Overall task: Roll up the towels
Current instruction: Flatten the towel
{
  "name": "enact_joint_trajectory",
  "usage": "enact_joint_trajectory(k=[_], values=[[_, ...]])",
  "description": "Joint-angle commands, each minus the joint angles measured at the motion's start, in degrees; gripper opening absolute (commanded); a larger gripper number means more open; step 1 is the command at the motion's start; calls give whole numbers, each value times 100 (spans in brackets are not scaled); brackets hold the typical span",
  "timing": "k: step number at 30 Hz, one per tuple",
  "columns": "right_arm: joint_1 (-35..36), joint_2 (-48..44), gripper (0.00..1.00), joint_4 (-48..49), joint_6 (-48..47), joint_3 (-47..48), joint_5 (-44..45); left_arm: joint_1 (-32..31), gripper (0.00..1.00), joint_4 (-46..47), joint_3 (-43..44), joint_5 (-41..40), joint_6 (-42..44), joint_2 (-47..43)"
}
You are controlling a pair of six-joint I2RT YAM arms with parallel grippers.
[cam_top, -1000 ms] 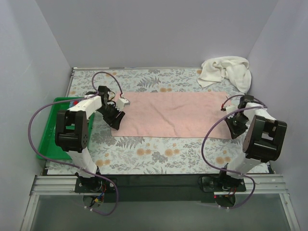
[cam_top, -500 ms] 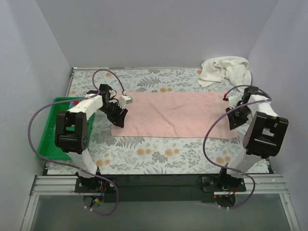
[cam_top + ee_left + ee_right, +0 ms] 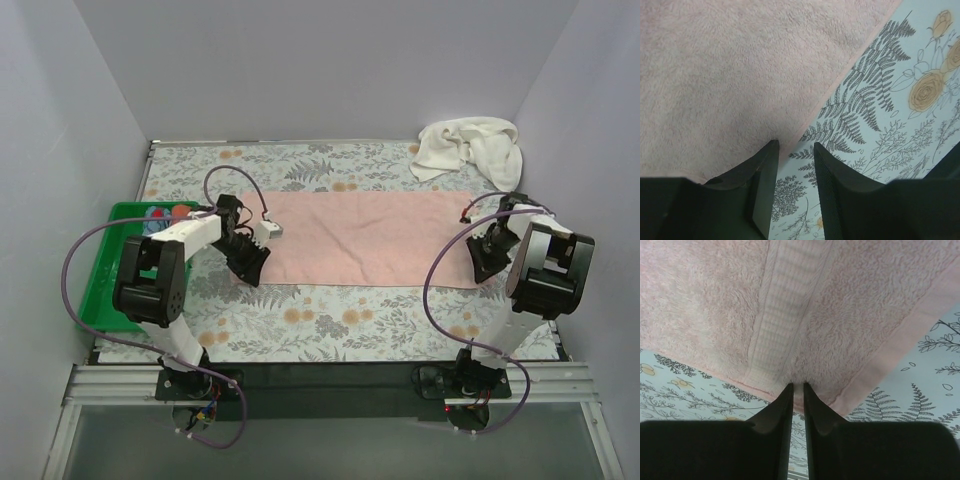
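The salmon-pink towel (image 3: 365,235) lies flat and spread out across the middle of the flowered table. My left gripper (image 3: 250,268) is at its near left corner. In the left wrist view that gripper (image 3: 794,146) is open, one finger over the pink towel (image 3: 740,75), the other over the tablecloth, the hem running between them. My right gripper (image 3: 482,265) is at the near right corner. In the right wrist view it (image 3: 798,385) is shut on the puckered edge of the pink towel (image 3: 840,315). The cream-white towel (image 3: 468,148) lies crumpled at the back right.
A green tray (image 3: 103,275) with small coloured items sits at the left edge, just behind my left arm. White walls close in the table on three sides. The flowered tablecloth (image 3: 340,320) shows in front of the pink towel.
My left gripper slid nearer along the towel's left end to the near corner, its jaws narrowing. My right gripper drew back a little, then returned to the near right corner and pinched the edge.
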Motion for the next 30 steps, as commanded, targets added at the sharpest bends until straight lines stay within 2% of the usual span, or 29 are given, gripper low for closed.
enact_joint_trajectory(k=[1, 3, 8, 11, 15, 18, 19, 21, 25, 27, 29, 30], values=[[-220, 251, 18, 575, -204, -321, 835, 56, 32, 144, -300, -813, -23, -374], [-291, 303, 18, 681, -284, -339, 1003, 240, 31, 162, -476, -1173, -31, -462], [-458, 426, 18, 963, -504, -383, 1127, 654, 30, 118, -714, -1395, 83, -523], [-441, 409, 18, 919, -530, -356, 943, 654, 30, 22, -776, -1062, 179, -655], [-300, 111, 21, 551, -783, -391, 129, 636, 32, -311, -443, -456, 293, -708], [-142, -293, 28, 103, -925, -339, -548, 610, 37, -513, -56, -139, 364, -700], [-124, -364, 34, -125, -900, -243, -699, 601, 41, -584, 58, -42, 399, -691], [-115, -452, 44, -381, -750, 318, -1015, 601, 51, -873, 576, 248, 461, -577], [-203, -356, 66, -813, -355, 1671, -1439, 610, 61, -1033, 1780, 407, 443, -226], [-195, -49, 68, -804, -135, 2582, -1439, 619, 63, -972, 2533, 267, 373, 211], [-203, 554, 65, -795, 92, 3305, -1299, 619, 65, -954, 3089, 126, 373, 599], [-195, 802, 62, -795, 190, 4066, -1072, 628, 66, -963, 3579, 65, 382, 993]])
